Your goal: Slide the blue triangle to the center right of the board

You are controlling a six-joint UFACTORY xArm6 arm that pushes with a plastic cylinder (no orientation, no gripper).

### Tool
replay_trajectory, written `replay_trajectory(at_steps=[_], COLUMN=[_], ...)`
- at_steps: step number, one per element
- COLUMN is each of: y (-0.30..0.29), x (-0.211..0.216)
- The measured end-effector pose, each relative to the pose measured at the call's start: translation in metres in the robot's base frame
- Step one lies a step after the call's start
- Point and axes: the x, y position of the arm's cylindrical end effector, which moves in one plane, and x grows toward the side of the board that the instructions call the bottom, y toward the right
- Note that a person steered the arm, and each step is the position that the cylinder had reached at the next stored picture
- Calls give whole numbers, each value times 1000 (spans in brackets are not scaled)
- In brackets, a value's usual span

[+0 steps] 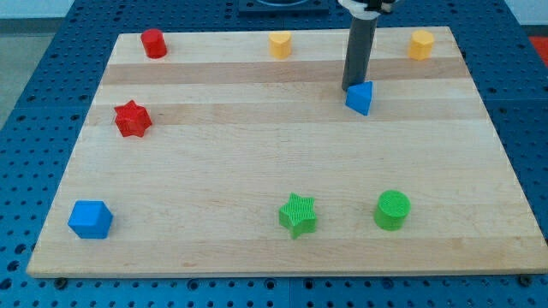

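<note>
The blue triangle (360, 97) lies on the wooden board (257, 154) right of centre, in the upper half of the view. My tip (352, 87) stands just at the triangle's upper left edge, touching or nearly touching it. The dark rod rises from there to the view's top.
A red cylinder (154, 43) sits at the top left, a yellow block (280, 44) at top centre, a yellow block (420, 44) at top right. A red star (132, 118) lies at the left, a blue cube (91, 219) at bottom left, a green star (297, 214) and green cylinder (392, 210) near the bottom.
</note>
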Motion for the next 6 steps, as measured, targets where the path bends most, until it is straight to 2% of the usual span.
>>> replay_trajectory(at_steps=[2, 6], y=[-19, -12], x=[38, 58])
